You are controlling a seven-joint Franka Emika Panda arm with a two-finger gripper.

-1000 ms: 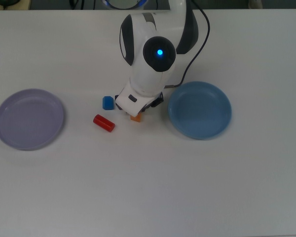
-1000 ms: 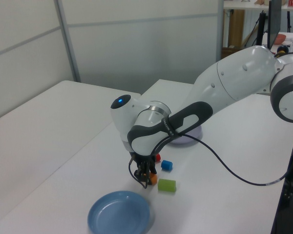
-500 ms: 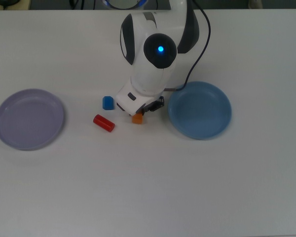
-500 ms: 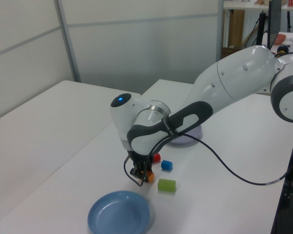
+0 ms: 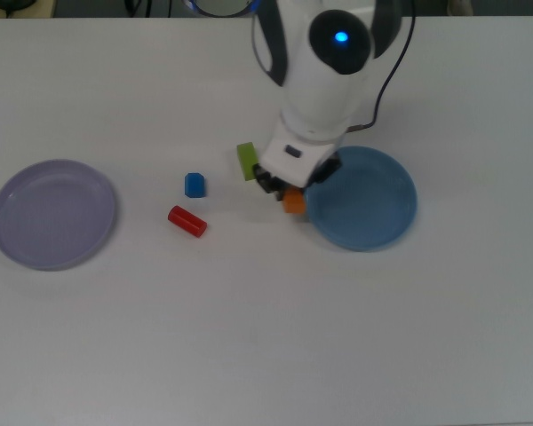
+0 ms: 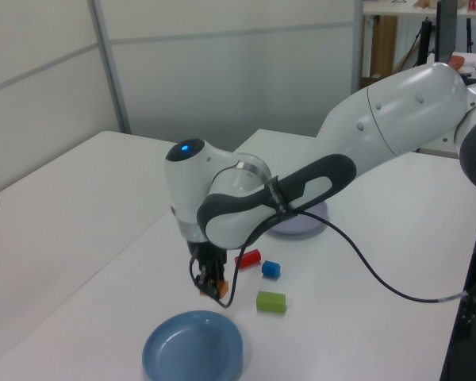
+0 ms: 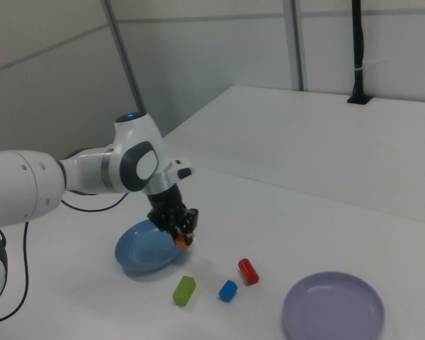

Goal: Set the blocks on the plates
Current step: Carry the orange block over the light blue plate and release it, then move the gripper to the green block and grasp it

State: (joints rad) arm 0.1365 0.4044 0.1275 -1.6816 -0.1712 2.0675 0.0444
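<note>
My gripper (image 5: 287, 197) (image 6: 212, 286) (image 7: 182, 236) is shut on the orange block (image 5: 293, 203) (image 6: 220, 289) (image 7: 182, 240) and holds it above the table, at the left rim of the blue plate (image 5: 373, 209) (image 6: 174, 353) (image 7: 138, 255) in the top view. On the table lie the green block (image 5: 246, 161) (image 6: 270, 302) (image 7: 184, 290), the blue block (image 5: 194, 185) (image 6: 271, 269) (image 7: 228, 290) and the red block (image 5: 186, 221) (image 6: 247, 257) (image 7: 248, 271). The lavender plate (image 5: 51, 214) (image 6: 301, 226) (image 7: 333, 307) sits far off at the top view's left.
The arm's black cable (image 6: 365, 274) loops over the table behind the blocks in the left view. A black post (image 7: 357, 49) stands on the far table in the right view.
The gripper has lifted the orange block and carried it to the top view's right, up to the blue plate's rim. The green block, hidden under the arm before, now shows.
</note>
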